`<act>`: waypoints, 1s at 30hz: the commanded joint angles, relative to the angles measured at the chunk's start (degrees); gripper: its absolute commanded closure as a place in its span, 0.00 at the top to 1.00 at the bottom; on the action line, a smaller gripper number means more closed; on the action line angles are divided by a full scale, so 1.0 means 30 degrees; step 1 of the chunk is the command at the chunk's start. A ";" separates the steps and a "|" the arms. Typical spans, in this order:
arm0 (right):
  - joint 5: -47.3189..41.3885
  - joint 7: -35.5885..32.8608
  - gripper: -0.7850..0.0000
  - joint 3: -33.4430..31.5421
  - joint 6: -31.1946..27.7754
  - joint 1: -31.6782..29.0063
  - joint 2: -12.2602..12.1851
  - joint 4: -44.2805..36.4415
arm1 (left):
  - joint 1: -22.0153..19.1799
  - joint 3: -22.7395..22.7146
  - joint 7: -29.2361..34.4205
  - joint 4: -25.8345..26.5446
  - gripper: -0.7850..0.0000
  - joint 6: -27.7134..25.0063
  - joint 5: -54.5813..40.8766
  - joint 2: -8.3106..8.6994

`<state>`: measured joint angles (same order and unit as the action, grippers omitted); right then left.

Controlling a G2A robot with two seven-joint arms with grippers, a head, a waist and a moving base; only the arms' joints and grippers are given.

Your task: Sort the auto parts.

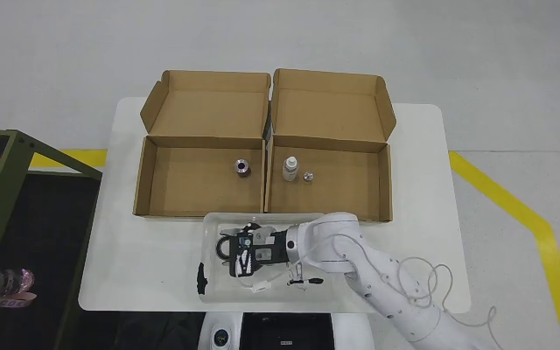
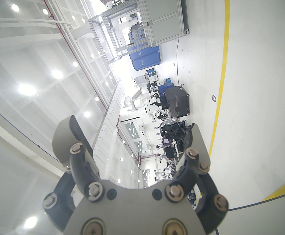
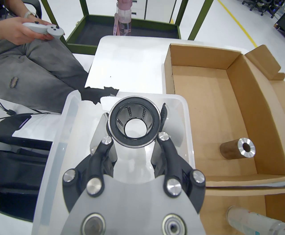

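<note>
Linear bearing (image 3: 133, 113) clamped in your right gripper (image 3: 134, 114), held over clear plastic bin (image 3: 66, 124). Your left gripper (image 2: 132, 128): jaws apart, nothing between. Steel bushing (image 3: 237, 149) lies in adjacent cardboard box (image 3: 200, 106).

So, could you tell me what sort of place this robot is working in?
Probably an industrial robotics lab or factory hall: yellow floor lines, framed machine enclosures under a high lit ceiling, and a sorting table with cardboard boxes.
</note>
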<state>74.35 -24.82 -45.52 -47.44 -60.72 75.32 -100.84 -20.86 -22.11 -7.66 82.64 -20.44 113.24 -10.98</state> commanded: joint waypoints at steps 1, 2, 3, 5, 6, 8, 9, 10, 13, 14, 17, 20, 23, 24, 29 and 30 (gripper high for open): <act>0.0104 0.0031 0.00 -0.0271 0.0210 0.0000 -0.0059 -0.0336 | 0.0000 0.0000 0.0000 0.0000 1.00 0.0000 0.0000 0.0000; -0.0099 0.0208 0.00 -0.0377 0.0271 -0.0069 -0.0078 -0.0436 | 0.0000 0.0000 0.0000 0.0000 1.00 0.0000 0.0000 0.0000; -0.0152 0.0245 0.00 -0.0495 0.0323 -0.0064 -0.0102 -0.0563 | 0.0000 0.0000 0.0000 0.0000 1.00 0.0000 0.0000 0.0000; -0.0273 0.0371 0.00 -0.0690 0.0429 -0.0058 -0.0139 -0.0834 | 0.0000 0.0000 0.0000 0.0000 1.00 0.0000 0.0000 0.0000; -0.0359 0.0401 0.00 -0.0786 0.0480 -0.0044 -0.0155 -0.0919 | 0.0000 0.0000 0.0000 0.0000 1.00 0.0000 0.0000 0.0000; -0.0613 0.0506 0.00 -0.0959 0.0610 -0.0017 -0.0177 -0.1075 | 0.0000 0.0000 0.0000 0.0000 1.00 0.0000 0.0000 0.0000; -0.0669 0.0486 0.00 -0.1028 0.0639 0.0037 -0.0188 -0.1131 | 0.0000 0.0000 0.0000 0.0000 1.00 0.0000 0.0000 0.0000; -0.0745 0.0487 0.00 -0.1080 0.0684 0.0083 -0.0195 -0.1185 | 0.0000 0.0000 0.0000 0.0000 1.00 0.0000 0.0000 0.0000; -0.1104 0.0544 0.00 -0.1173 0.0841 0.0233 -0.0193 -0.1178 | 0.0000 0.0000 0.0000 0.0000 1.00 0.0000 0.0000 0.0000; -0.1243 0.0595 0.00 -0.1187 0.0900 0.0309 -0.0183 -0.1122 | 0.0000 0.0000 0.0000 0.0000 1.00 0.0000 0.0000 0.0000; -0.1573 0.0692 0.00 -0.1229 0.1135 0.0599 -0.0146 -0.0916 | 0.0000 0.0000 0.0000 0.0000 1.00 0.0000 0.0000 0.0000; -0.1794 0.0741 0.00 -0.1217 0.1372 0.0961 -0.0094 -0.0611 | 0.0000 0.0000 0.0000 0.0000 1.00 0.0000 0.0000 0.0000; -0.1976 0.0900 0.00 -0.1132 0.1666 0.1427 -0.0005 -0.0111 | 0.0000 0.0000 0.0000 0.0000 1.00 0.0000 0.0000 0.0000; -0.2035 0.0945 0.00 -0.1089 0.1755 0.1609 0.0031 0.0075 | 0.0000 0.0000 0.0000 0.0000 1.00 0.0000 0.0000 0.0000; -0.2178 0.0902 0.00 -0.0768 0.2400 0.2702 0.0265 0.1070 | 0.0000 0.0000 0.0000 0.0000 1.00 0.0000 0.0000 0.0000; -0.2216 0.0857 0.00 -0.0679 0.2515 0.2960 0.0323 0.1313 | 0.0000 0.0000 0.0000 0.0000 1.00 0.0000 0.0000 0.0000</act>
<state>67.82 -22.10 -47.81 -40.28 -52.70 76.12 -97.72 -20.86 -22.11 -7.66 82.64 -20.44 113.24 -10.98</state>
